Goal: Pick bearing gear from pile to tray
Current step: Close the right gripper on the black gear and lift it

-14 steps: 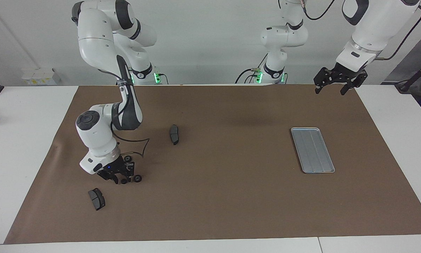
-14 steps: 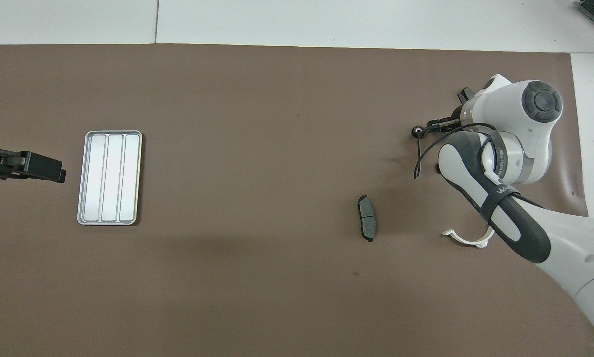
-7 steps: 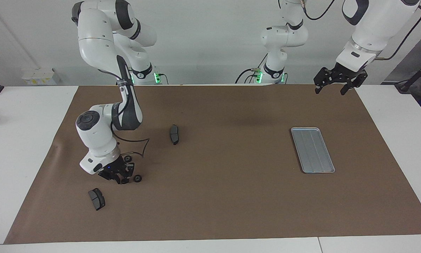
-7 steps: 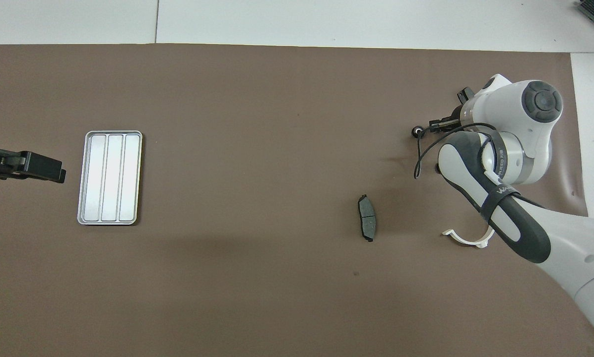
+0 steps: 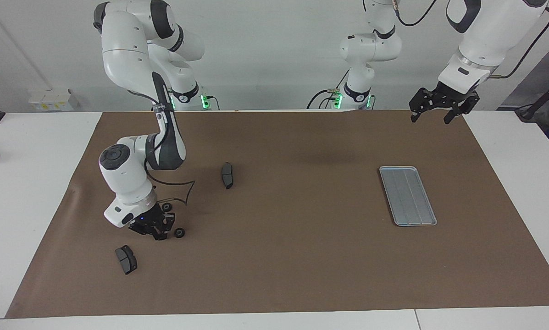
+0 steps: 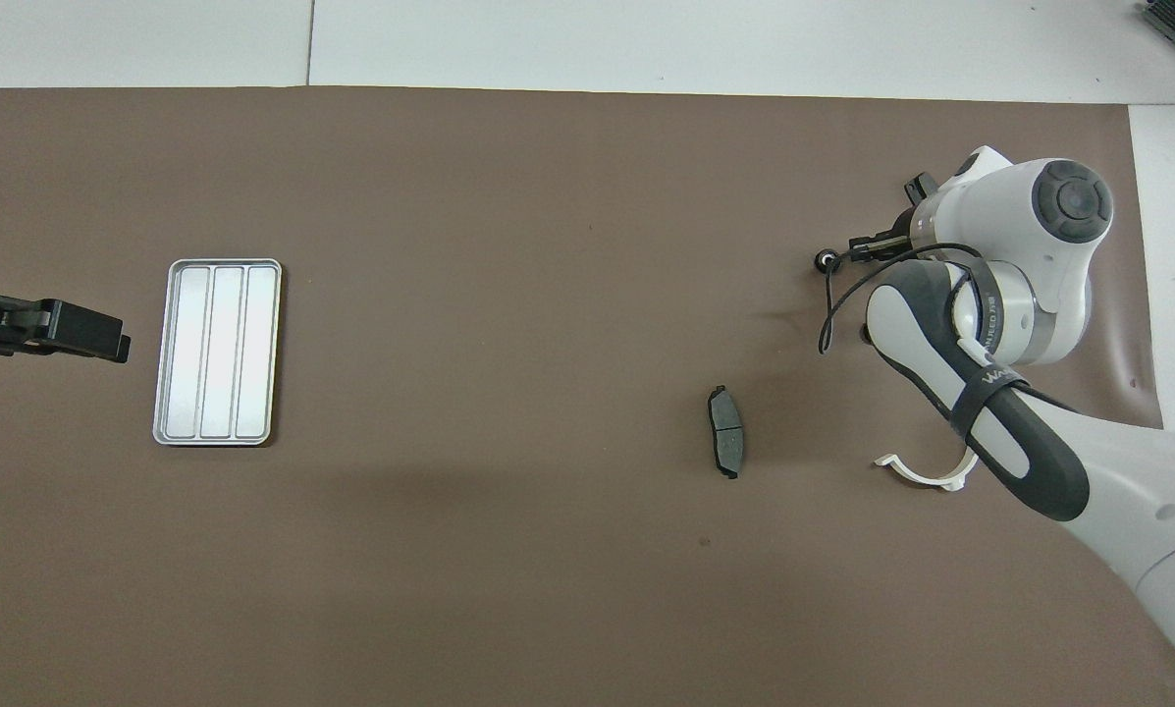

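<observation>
With my right hand (image 5: 158, 234) clamped down among the pile's black rings (image 5: 179, 233), I'd lift straight up slowly, left hand (image 5: 436, 111) waiting wide open.

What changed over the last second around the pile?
The right gripper, down at the pile, closed its fingers on a black ring there; two rings lie loose beside it. Nothing has been lifted. The left gripper waits open in the air, and the tray and both brake pads stayed put.
</observation>
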`<state>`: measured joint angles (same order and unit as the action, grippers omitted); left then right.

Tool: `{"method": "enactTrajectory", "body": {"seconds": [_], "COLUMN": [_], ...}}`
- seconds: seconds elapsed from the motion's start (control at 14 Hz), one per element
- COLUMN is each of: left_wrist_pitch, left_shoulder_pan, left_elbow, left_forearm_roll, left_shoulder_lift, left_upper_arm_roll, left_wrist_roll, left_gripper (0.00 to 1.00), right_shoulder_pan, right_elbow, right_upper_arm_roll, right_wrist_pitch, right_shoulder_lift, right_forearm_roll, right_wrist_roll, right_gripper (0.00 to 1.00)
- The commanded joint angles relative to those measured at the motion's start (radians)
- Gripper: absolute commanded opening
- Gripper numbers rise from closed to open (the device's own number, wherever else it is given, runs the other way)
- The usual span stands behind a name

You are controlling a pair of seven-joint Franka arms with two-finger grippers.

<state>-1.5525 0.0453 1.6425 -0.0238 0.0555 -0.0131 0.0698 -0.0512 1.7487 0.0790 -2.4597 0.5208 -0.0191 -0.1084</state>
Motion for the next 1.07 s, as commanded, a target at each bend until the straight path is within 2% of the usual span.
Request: {"method": "enactTrajectory", "body": {"seconds": [0.0,0.14,0.5,0.64,1.0], "left_wrist_pitch": [0.012,0.012,0.012,0.011,0.012], "left_shoulder_pan": [-0.013,-0.013,-0.013,-0.013,-0.013], "left_elbow": [0.007,0.007,0.007,0.007,0.007], "left_forearm_roll": [-0.007,-0.007,-0.007,-0.007,-0.007], "left_shoulder_lift": [0.009,0.007,0.009,0.007,0.007], "left_upper_arm_roll": [-0.005,-0.005,-0.005,-0.005,-0.005], "left_wrist_roll": [0.002,0.002,0.002,0.001,0.002], "left_gripper": [1.0,1.0,1.0,1.0,1.0], "right_shoulder_pan": [-0.006,-0.006,-0.006,-0.004,0.045], "right_elbow": [-0.011,-0.012,-0.023,-0.026,-0.12], "right_upper_arm_roll": [0.004,0.004,0.004,0.004,0.002], "right_wrist_pitch": [-0.027,-0.027,-0.01,-0.007,0.145], "right_shoulder_lift": [0.016,0.016,0.016,0.016,0.005], "right_forearm_roll": [-0.002,-0.002,-0.002,-0.002,-0.002], "right_wrist_roll": [-0.027,-0.027,-0.027,-0.027,-0.013], "right_gripper": [0.15,0.08,0.0,0.0,0.0]}}
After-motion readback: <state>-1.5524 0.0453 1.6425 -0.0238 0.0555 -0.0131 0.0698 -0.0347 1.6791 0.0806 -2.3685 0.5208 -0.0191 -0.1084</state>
